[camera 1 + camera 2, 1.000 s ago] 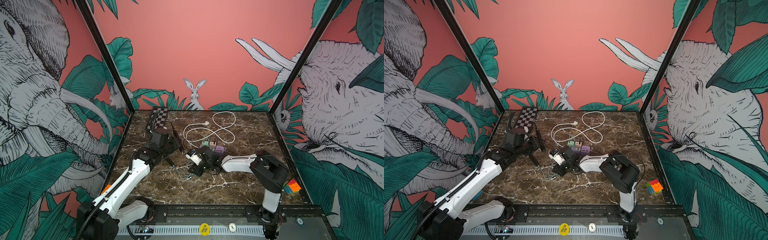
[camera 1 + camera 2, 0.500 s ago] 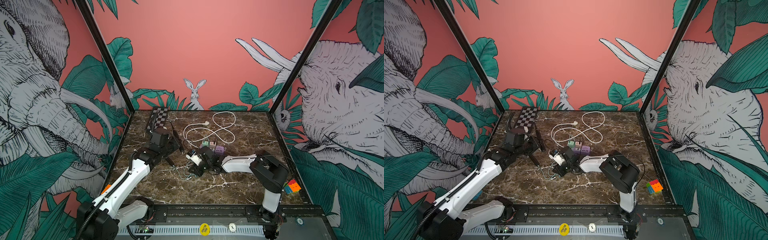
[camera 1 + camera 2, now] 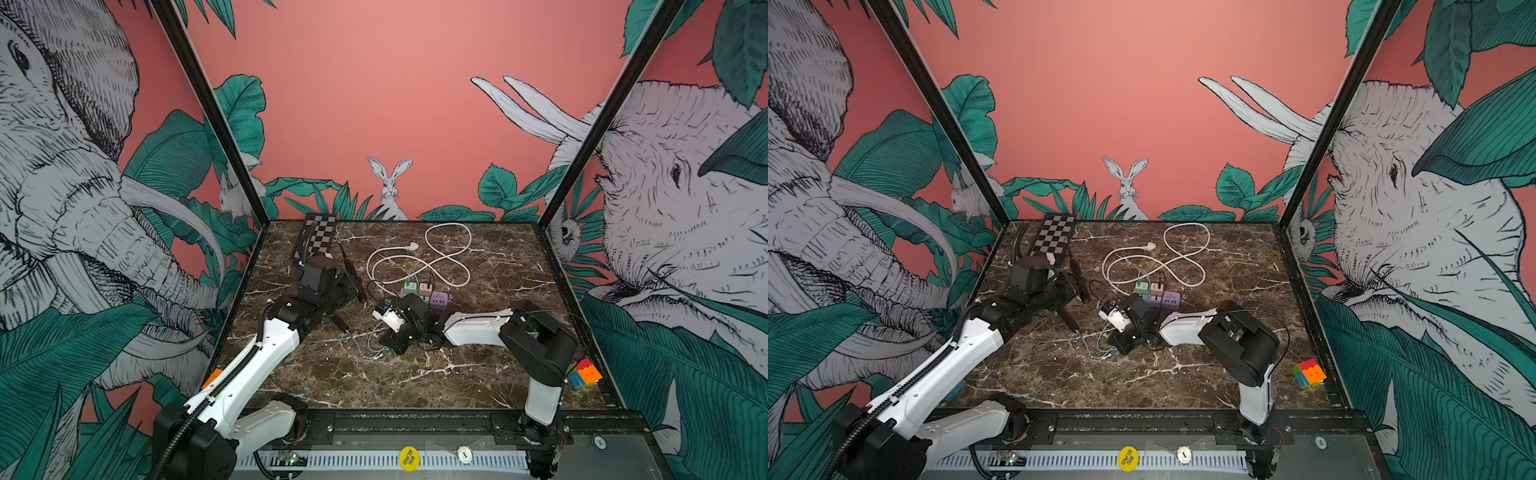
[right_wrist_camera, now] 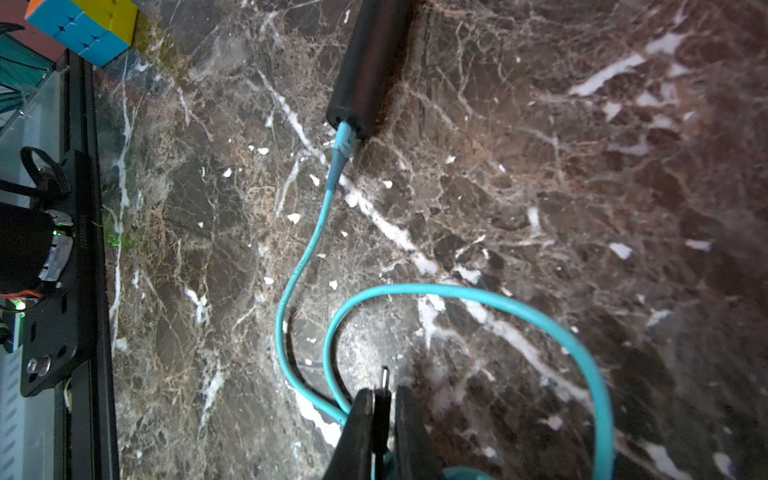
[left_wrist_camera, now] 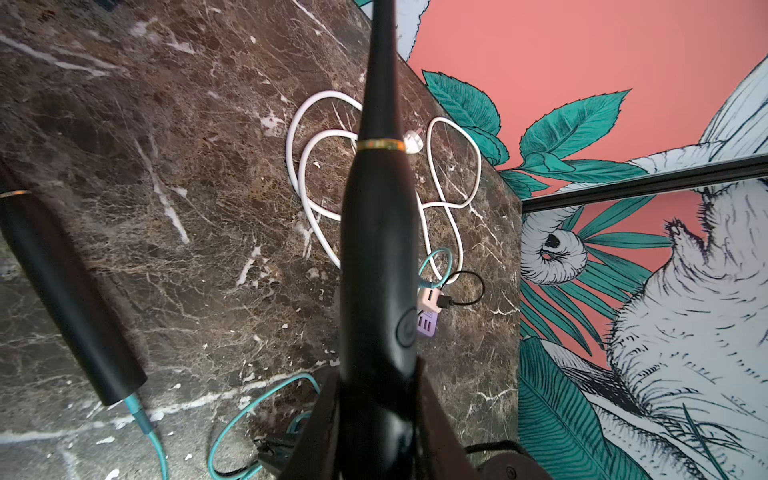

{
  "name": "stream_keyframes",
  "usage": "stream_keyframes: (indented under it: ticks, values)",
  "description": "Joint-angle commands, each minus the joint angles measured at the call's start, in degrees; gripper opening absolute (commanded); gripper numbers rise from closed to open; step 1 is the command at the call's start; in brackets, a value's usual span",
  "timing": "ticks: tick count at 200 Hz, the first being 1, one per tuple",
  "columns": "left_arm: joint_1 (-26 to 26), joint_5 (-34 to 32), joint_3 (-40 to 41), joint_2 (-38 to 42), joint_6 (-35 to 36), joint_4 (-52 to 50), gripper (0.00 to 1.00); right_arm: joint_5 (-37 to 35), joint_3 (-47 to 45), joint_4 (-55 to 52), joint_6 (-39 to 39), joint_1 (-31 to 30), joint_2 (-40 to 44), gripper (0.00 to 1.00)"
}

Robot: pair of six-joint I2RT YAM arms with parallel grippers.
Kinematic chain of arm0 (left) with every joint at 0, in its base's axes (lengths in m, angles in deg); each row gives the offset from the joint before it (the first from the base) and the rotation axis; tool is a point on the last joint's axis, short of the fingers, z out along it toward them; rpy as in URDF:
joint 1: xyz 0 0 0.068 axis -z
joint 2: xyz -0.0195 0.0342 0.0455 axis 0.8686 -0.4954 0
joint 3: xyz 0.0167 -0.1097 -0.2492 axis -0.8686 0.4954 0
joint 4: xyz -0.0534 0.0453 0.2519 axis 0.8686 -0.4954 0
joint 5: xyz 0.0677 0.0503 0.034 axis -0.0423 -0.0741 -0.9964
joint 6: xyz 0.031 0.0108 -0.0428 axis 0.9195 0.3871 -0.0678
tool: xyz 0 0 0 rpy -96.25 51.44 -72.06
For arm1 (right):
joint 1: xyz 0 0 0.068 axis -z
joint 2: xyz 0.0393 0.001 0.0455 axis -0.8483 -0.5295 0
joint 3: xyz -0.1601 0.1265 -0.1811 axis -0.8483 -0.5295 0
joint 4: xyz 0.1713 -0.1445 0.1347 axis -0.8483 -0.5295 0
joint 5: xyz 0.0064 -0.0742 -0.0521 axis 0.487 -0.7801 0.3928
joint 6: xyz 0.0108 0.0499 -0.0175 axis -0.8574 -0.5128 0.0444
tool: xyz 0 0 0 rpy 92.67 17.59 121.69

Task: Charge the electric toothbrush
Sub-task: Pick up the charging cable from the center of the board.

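The left gripper (image 5: 376, 374) has its fingers clenched around the lower part of the electric toothbrush (image 5: 378, 232). It seems to hold the toothbrush lifted off the marble table (image 3: 415, 382), on the robot's left of the middle. The long axis of the toothbrush runs from these fingers toward the back wall, with the thin neck far and the thick handle near. The base end, where I expect the charging port, is hidden between the fingers in the left wrist view.

The right gripper (image 4: 382, 392) is closed on a small black plug (image 4: 382, 409). The metal tip of the plug sticks out in front of the fingertips, low over the table. In both top views this gripper stands near the toothbrush but apart from it, toward the front and the robot's right.

So I judge that the plug must travel backward and to the left, and its tip must line up with the handle's axis. A second black handle (image 4: 370, 62) lies on the table with a teal cable (image 4: 498, 299) already in its end. The tip now points roughly toward this handle, so there is a risk of aiming at the wrong one.
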Motion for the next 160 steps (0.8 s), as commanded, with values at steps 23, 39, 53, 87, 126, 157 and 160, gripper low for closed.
stream_keyframes:
  ticks: [23,39,53,87,126,157,160]
  values:
    - [-0.4,-0.7,-0.5,1.7,0.2,-0.9,0.00,-0.2,-1.2,-3.5,0.5,0.0,1.4,0.04]
    - [-0.4,-0.6,-0.6,1.6,0.2,-0.9,0.00,0.2,-1.5,-3.4,0.3,0.0,2.8,0.01]
    - [-0.4,-0.6,-0.6,1.6,-0.2,-0.9,0.00,0.5,-2.1,-2.7,0.1,0.1,4.4,0.00]
    - [-0.4,0.1,-0.5,1.2,-0.9,-0.3,0.00,1.9,-1.5,-3.7,-1.1,1.0,5.9,0.00]
    - [-0.4,0.7,0.0,1.0,-1.3,0.2,0.00,1.9,-1.0,-6.3,-0.7,1.2,2.9,0.26]
    - [-0.4,0.4,0.1,1.4,-1.0,0.0,0.00,1.6,-2.9,-4.8,-1.3,1.2,3.5,0.36]
    - [-0.4,0.4,0.1,1.4,-1.0,0.0,0.00,1.6,-3.0,-4.8,-1.2,1.2,3.6,0.36]
